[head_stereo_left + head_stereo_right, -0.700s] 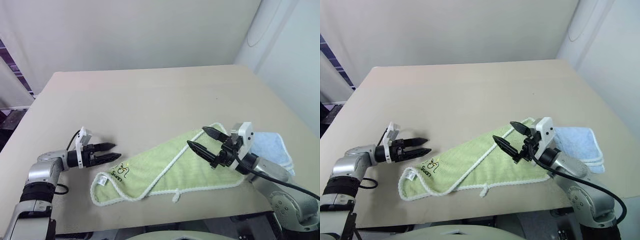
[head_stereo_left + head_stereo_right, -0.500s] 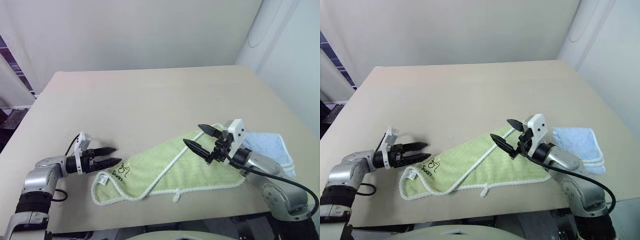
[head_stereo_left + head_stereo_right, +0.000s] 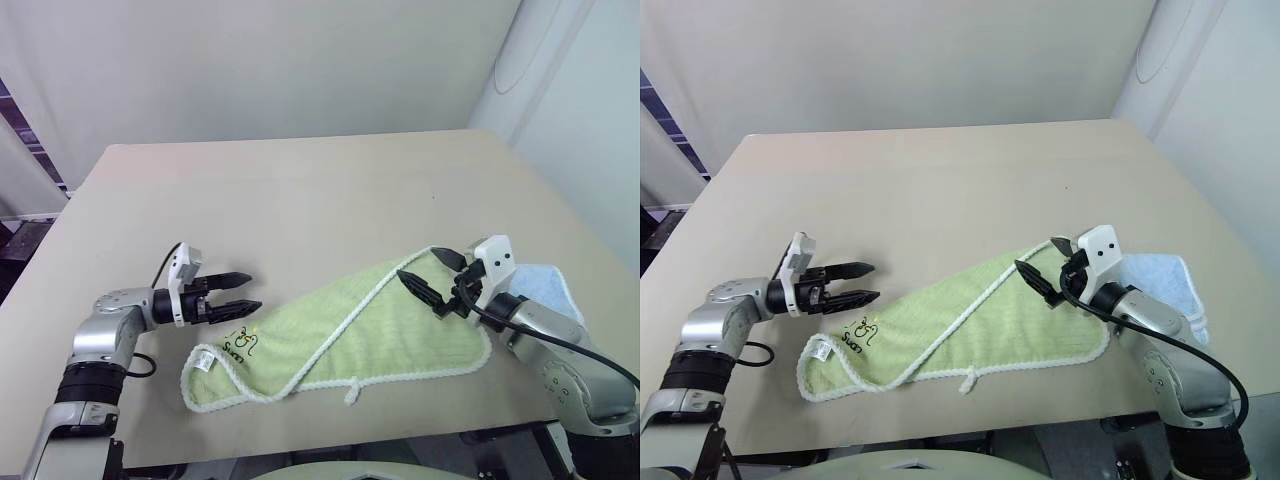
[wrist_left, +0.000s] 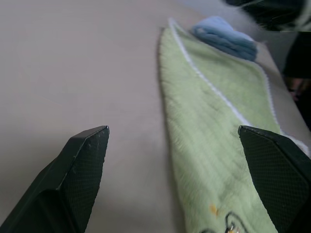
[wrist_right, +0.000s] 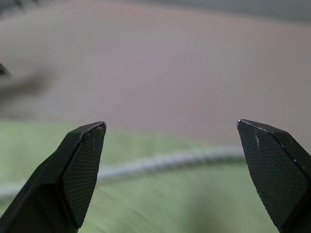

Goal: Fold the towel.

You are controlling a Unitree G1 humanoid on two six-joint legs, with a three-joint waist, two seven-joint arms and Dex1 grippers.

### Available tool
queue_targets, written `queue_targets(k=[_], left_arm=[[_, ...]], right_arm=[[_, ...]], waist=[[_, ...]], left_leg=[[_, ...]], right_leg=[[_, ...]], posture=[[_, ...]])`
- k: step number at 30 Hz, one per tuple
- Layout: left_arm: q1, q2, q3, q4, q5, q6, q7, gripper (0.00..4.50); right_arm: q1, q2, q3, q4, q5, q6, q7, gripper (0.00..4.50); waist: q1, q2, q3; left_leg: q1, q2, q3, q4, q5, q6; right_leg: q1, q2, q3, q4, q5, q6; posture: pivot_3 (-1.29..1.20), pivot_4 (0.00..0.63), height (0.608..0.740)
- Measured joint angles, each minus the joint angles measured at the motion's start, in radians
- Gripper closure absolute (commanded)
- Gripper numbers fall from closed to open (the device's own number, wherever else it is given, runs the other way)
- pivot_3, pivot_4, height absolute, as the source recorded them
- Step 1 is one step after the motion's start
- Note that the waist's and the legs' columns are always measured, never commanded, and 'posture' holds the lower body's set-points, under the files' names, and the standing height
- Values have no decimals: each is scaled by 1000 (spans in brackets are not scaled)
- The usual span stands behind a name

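The towel (image 3: 340,335) lies below both grippers' spread fingers (image 3: 232,294), touching neither.

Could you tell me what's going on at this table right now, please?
A two-armed humanoid robot is working on folding a light green towel, which lies on the beige table doubled over into a rough triangle. Both claws are open and hold nothing. The left claw hovers by the corner with the dark embroidered motif, and the right claw hovers over the opposite end. A smaller folded blue towel lies beside the right arm.
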Motion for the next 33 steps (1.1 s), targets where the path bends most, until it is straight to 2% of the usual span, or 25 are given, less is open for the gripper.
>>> queue_targets(k=[3,8,17,28,33], left_arm=[[-9,-2,-33,-39,3,10,-1,19],[-12,2,-78,-232,-9,83,3,19],[0,34,-103,-364,-23,168,46,19],[19,38,-112,-424,-48,222,100,19],[32,39,-114,-424,-46,217,116,19]], right_arm=[[-24,-7,-18,85,-39,0,-21,0],[-101,-10,-54,212,-81,-7,-34,0],[-222,-10,-15,419,-167,-65,14,0],[-526,7,120,986,-333,-259,146,0],[-606,29,146,1150,-378,-330,195,0]], waist=[[2,0,0],[0,1,0],[-1,3,0],[-8,4,0],[-8,4,0]], left_leg=[[1,0,0,0,0,0],[1,0,0,0,0,0],[8,0,1,0,0,0],[11,0,2,0,0,0],[12,0,1,0,0,0]], right_leg=[[1,0,0,0,0,0],[1,1,0,0,0,0],[7,2,1,1,0,0],[10,3,1,1,0,0],[12,3,1,1,0,0]], posture=[[0,0,740],[0,0,740],[0,0,740],[0,0,740],[0,0,740]])
